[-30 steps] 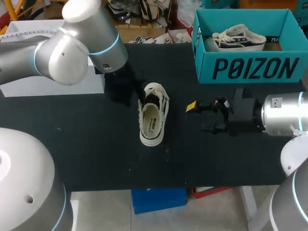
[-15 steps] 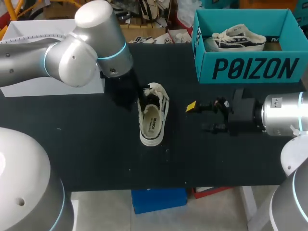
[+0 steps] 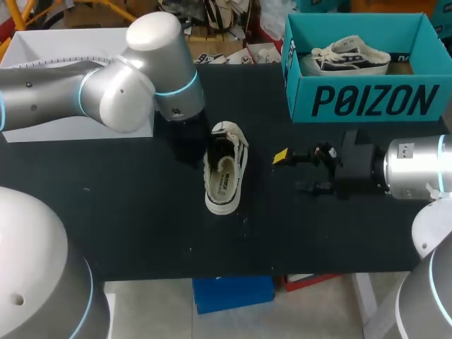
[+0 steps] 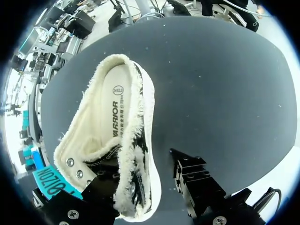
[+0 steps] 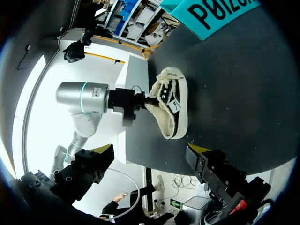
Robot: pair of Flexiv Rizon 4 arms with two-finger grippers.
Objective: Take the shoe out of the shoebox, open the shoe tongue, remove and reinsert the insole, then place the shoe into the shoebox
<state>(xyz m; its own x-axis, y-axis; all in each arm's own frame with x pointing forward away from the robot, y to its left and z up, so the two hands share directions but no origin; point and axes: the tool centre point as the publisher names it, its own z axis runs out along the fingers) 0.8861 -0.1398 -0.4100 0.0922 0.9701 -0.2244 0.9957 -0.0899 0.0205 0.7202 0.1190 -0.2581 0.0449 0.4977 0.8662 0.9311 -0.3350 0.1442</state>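
The shoe (image 3: 224, 173) lies out of the box (image 3: 367, 102) at mid table (image 3: 141, 212), sole down, lace end far, heel near. Its insole (image 4: 110, 117) sits inside. A second shoe (image 3: 351, 55) rests in the box, far right.

The left claw (image 4: 140, 168) is at the lace end with its fingers apart. One finger lies over the eyelets. The other is over the bare table just beside the shoe's wall, with a gap showing. It grips nothing that I can see. The right claw (image 3: 293, 171) is right of the shoe, well apart from it, fingers spread and empty.

The tongue looks like the step in hand. As I judge it, nothing pins the shoe. A pull or push at the laces could slide it or tip it on its side. If the claw closes here, it may pinch the side wall or a lace instead of the tongue. A finger caught in the frayed edge could drag the shoe along.
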